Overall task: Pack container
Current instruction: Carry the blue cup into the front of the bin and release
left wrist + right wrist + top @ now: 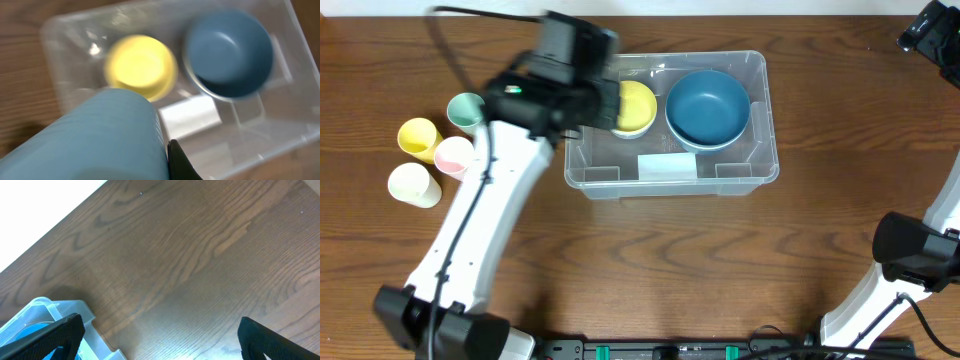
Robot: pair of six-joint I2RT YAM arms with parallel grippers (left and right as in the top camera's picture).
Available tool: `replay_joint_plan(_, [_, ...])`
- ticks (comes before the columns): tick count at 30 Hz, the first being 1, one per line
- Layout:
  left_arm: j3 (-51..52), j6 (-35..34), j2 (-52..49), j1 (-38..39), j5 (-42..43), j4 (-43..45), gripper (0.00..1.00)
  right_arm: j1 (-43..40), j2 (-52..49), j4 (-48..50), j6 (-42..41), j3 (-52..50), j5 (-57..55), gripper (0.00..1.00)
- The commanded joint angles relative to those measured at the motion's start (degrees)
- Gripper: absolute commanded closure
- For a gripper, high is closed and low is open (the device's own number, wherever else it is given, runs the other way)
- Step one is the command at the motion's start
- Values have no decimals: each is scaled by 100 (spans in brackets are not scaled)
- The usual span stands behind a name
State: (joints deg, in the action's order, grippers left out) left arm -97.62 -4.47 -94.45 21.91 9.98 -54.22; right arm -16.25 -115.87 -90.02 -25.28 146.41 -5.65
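The container [670, 190] is a clear rectangular bin at the table's middle; it also shows in the left wrist view [50, 30] and as a corner in the right wrist view [60, 310]. Inside sit a blue bowl [708, 105] [230, 52], a yellow bowl [638, 105] [142, 65] and a pale label [667, 166]. My left gripper [582, 95] hovers over the bin's left end, shut on a light blue cup [100, 140]. One black finger [176, 157] presses its side. My right gripper [162, 340] stands open over bare wood, right of the bin.
Several cups stand left of the bin: teal [467, 108], yellow [420, 137], pink [453, 155] and cream [413, 185]. The right arm's base [910, 250] is at the near right. The left arm stretches from the near left edge up to the bin.
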Motion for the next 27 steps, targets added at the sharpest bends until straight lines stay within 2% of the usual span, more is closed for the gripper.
replay_joint_plan(1, [92, 149, -345, 363, 7, -61, 94, -24, -63, -2, -83, 37, -13, 1])
replay_joint_plan(13, [92, 149, -1790, 1032, 9, -61, 94, -24, -63, -2, -83, 37, -13, 1])
replay_joint_plan(25, [92, 146, -2461, 1263, 7, 402, 93, -24, -63, -2, -83, 37, -13, 1])
replay_joint_plan(26, [92, 146, -2465, 1263, 7, 422, 87, -24, -63, -2, -83, 37, -13, 1])
replay_joint_plan(27, [92, 146, -2465, 1263, 7, 442, 75, -24, -63, -2, -83, 37, -13, 1])
